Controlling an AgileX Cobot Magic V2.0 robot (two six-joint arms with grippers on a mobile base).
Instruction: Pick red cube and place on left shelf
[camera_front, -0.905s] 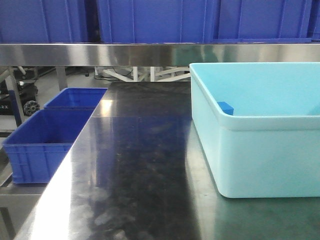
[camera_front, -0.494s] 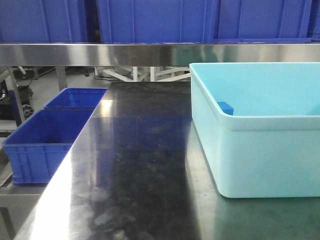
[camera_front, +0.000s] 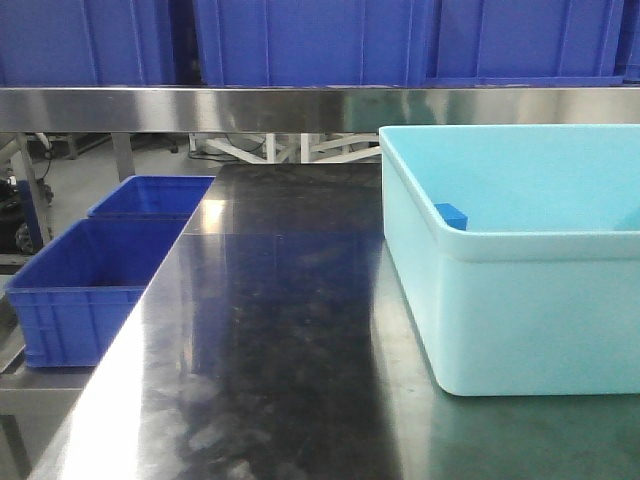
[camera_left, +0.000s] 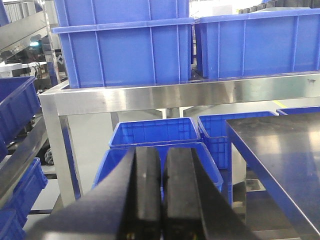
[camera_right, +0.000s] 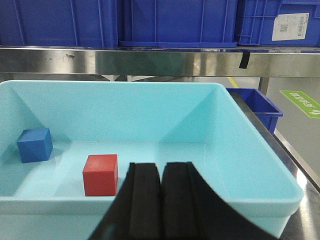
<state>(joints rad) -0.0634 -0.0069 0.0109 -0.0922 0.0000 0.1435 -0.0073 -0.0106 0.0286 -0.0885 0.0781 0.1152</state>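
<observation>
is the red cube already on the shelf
No, the red cube sits on the floor of the tub, a little apart from the blue cube.

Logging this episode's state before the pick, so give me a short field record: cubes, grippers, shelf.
red cube: on the floor of the cyan tub, not gripped
blue cube: same tub, left of the red cube, apart from it
right gripper: shut, empty, aimed into the tub
left gripper: shut, empty, facing the left shelf
shelf load: blue crates on the steel rack
</observation>
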